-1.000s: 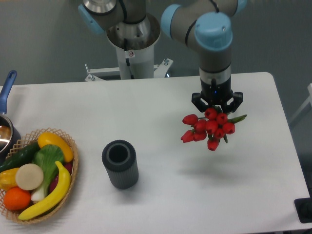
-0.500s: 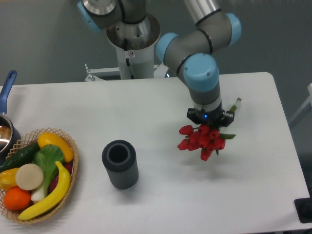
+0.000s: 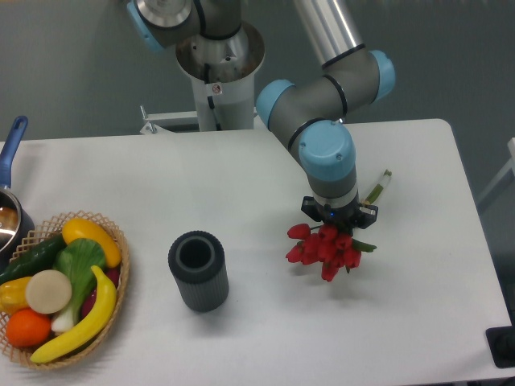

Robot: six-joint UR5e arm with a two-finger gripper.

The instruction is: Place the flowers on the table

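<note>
Flowers hung clamped in the gripper, red heads pointing toward the camera and left, stem end angled up to the far right. Their long axis lay tilted, low over the table, right of the dark cylinder.

Red blooms and green stems on the flowers, plain white on the table, dark grey on the ribbed cylinder, tan weave on the basket, light blue caps on the grey arm

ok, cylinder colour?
Dark grey, ribbed cylinder; fixed camera, the only view.
</note>
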